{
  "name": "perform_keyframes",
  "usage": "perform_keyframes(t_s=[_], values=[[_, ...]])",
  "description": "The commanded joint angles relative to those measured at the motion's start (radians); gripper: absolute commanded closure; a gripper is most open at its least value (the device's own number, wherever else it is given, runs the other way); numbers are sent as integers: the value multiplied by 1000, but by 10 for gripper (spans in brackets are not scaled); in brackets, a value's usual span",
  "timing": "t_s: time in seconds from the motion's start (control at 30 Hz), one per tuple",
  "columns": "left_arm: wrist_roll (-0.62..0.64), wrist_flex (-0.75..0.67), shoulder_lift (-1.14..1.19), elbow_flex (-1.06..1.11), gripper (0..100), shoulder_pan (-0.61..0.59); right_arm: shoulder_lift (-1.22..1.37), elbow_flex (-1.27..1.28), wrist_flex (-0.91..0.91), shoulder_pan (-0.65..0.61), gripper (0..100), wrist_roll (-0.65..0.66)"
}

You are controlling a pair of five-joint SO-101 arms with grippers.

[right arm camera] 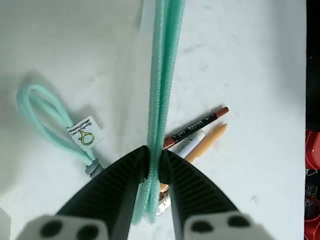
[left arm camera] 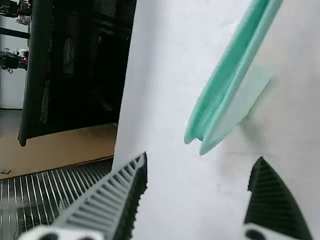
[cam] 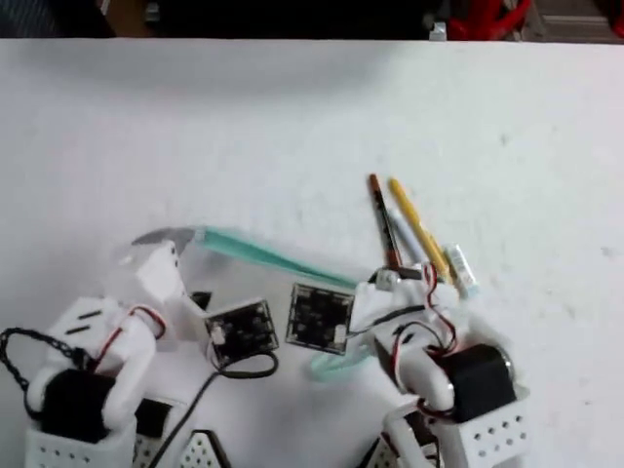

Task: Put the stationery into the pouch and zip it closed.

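Note:
A teal pouch (cam: 263, 255) stretches edge-on between the two arms, its zipper edge (left arm camera: 225, 95) facing my left gripper. My left gripper (left arm camera: 202, 160) is open, and the pouch's end sits just ahead of its fingertips without touching them. My right gripper (right arm camera: 154, 156) is shut on the other end of the pouch (right arm camera: 162, 75). The pouch's teal cord loop (right arm camera: 50, 120) lies on the table beside it. A brown pen (cam: 383, 222), a yellow pen (cam: 417, 226) and a white pen (right arm camera: 187, 145) lie together on the table just beyond the right gripper (cam: 375, 283).
The white table (cam: 292, 117) spreads wide toward its far edge. A small white item (cam: 460, 270) lies next to the pens. Past the table's side edge stands a black mesh rack (left arm camera: 75, 60). Both arm bases (cam: 88, 390) sit at the near edge.

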Motion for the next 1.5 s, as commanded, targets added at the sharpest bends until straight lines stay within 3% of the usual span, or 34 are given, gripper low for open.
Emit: perform_keyframes(t_s=[0.0,0.27,0.5,0.67,0.87,1.1,1.33,1.47], values=[[-52,-129,10,94,679,-2,-18,-107,47,33,980,23],[74,-155,-15,123,679,111,-7,-365,209,-70,980,-18],[172,-80,-113,115,679,371,-15,-405,205,-147,980,-80],[304,-126,-111,123,679,466,-16,-428,225,-203,980,-98],[344,-155,-110,123,679,575,-22,-430,231,-243,980,-97],[339,-161,-110,117,679,565,-133,-407,237,-354,981,-91],[341,-209,-111,120,679,539,-148,-221,236,-461,981,-60],[328,-184,-111,160,679,549,-150,-281,232,-367,981,-60]])
